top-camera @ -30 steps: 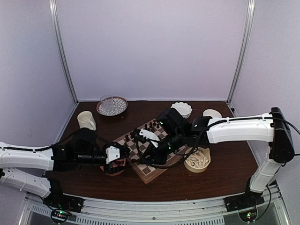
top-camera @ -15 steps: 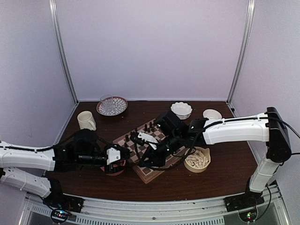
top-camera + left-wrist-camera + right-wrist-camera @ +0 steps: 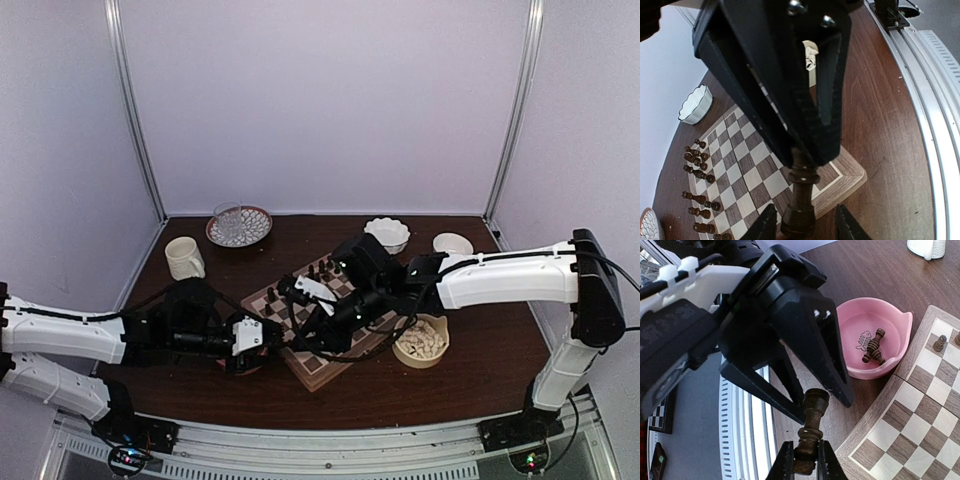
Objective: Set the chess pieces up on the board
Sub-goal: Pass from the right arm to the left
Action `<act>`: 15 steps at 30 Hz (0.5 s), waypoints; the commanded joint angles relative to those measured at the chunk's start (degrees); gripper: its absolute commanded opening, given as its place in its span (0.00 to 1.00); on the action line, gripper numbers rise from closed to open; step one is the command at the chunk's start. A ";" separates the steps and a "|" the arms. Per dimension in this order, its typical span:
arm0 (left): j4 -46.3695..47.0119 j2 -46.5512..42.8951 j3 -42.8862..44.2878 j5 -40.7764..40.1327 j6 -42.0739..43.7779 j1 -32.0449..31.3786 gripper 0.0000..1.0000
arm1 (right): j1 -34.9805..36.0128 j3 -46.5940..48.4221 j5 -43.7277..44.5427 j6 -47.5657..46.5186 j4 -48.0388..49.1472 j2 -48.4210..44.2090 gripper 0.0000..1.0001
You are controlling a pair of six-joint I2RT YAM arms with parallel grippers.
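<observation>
A dark brown chess piece (image 3: 810,432) hangs in the air off the board's (image 3: 910,435) near left corner. My right gripper (image 3: 806,460) is shut on its lower body. My left gripper (image 3: 805,155) has its fingers close around the piece's (image 3: 800,195) other end; whether they press it is unclear. The two grippers meet beside the pink bowl (image 3: 245,364) in the top view, left gripper (image 3: 268,335) facing right gripper (image 3: 303,335). Two dark pieces (image 3: 872,347) lie in the pink bowl (image 3: 890,325). More dark pieces (image 3: 697,160) stand in rows on the board (image 3: 747,165).
A tan bowl of cream pieces (image 3: 422,342) sits right of the board (image 3: 315,375). Behind it are a white bowl (image 3: 387,233), a small white dish (image 3: 452,242), a plate with a glass (image 3: 238,225) and a cream mug (image 3: 185,256). The table's metal edge rail (image 3: 935,100) runs close by.
My left gripper's jaws have narrowed around the end of the piece, and that arm has edged right. The right gripper has kept its hold and barely shifted.
</observation>
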 commanded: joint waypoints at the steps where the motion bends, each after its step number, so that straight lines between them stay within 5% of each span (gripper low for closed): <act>1: 1.17 0.76 2.00 0.37 0.61 0.01 0.34 | -0.39 -0.60 0.90 0.81 2.07 -2.07 0.01; 5: 2.02 0.15 1.54 -0.38 0.33 0.00 0.31 | -0.47 -0.61 1.57 0.90 1.98 -1.79 0.01; 9: 3.17 -0.35 0.91 -0.66 0.00 0.00 0.42 | -0.43 -0.45 1.40 1.08 1.90 -1.45 0.02; 15: 4.03 -1.28 0.37 0.25 -0.01 0.00 0.42 | -0.55 -0.14 1.49 0.99 1.55 -0.92 0.02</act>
